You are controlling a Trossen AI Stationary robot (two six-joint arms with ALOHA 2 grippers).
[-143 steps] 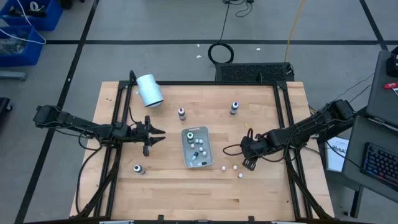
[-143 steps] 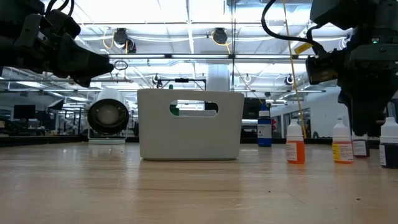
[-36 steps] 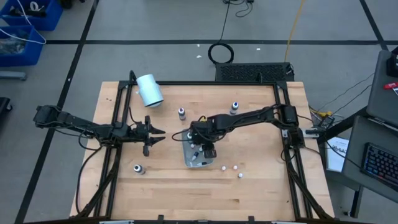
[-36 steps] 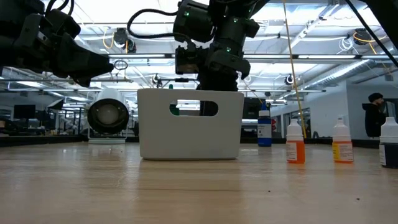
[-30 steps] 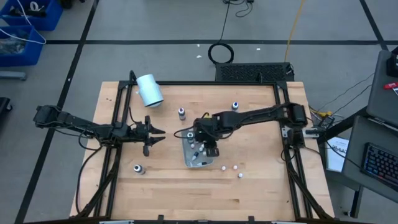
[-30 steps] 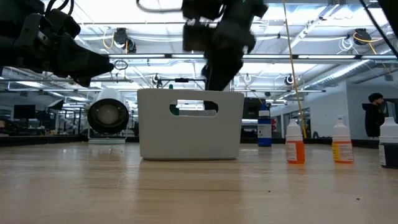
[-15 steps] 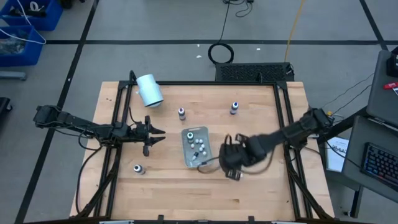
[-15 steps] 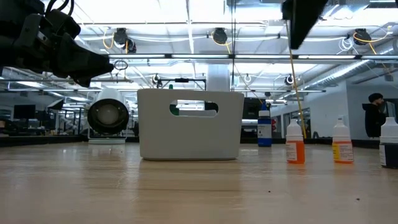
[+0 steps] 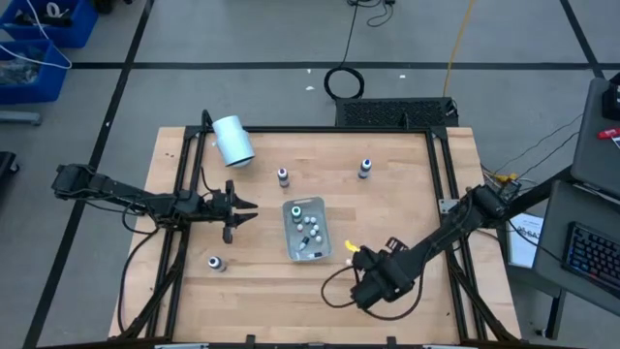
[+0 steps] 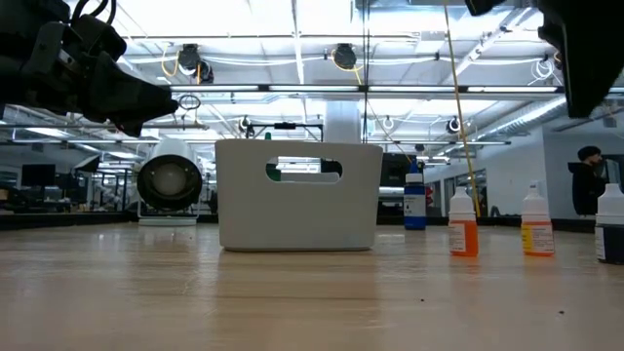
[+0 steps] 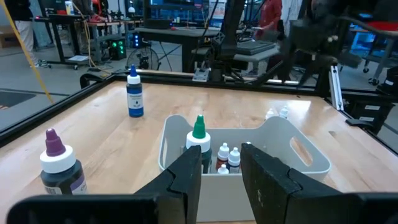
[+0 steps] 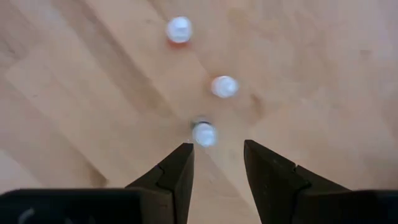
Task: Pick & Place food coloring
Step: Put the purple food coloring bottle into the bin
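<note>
Several small food coloring bottles stand in the grey-white tray point(image 9: 295, 244) at the table's middle; one has a green top point(image 11: 198, 127). Loose bottles stand on the wood: a purple-topped one point(image 9: 283, 175), a blue one point(image 9: 365, 168) and one near the front left point(image 9: 215, 262). Three white-capped bottles point(image 12: 204, 134) stand right of the tray, under my right gripper point(image 12: 214, 155). It points down above them, open, with the nearest cap just ahead of its fingertips. My left gripper point(image 9: 237, 206) waits left of the tray, level and open.
A big white cylinder point(image 9: 232, 141) lies on its side at the far left. In the low view, orange point(image 10: 463, 226), yellow point(image 10: 534, 226) and dark point(image 10: 609, 229) bottles stand right of the tray point(image 10: 297, 195). Bare wood lies along the near edge.
My right gripper has swung from above the tray toward the table's near right, rolling its wrist as it went. It now hangs over the three loose bottles. My left arm has kept still.
</note>
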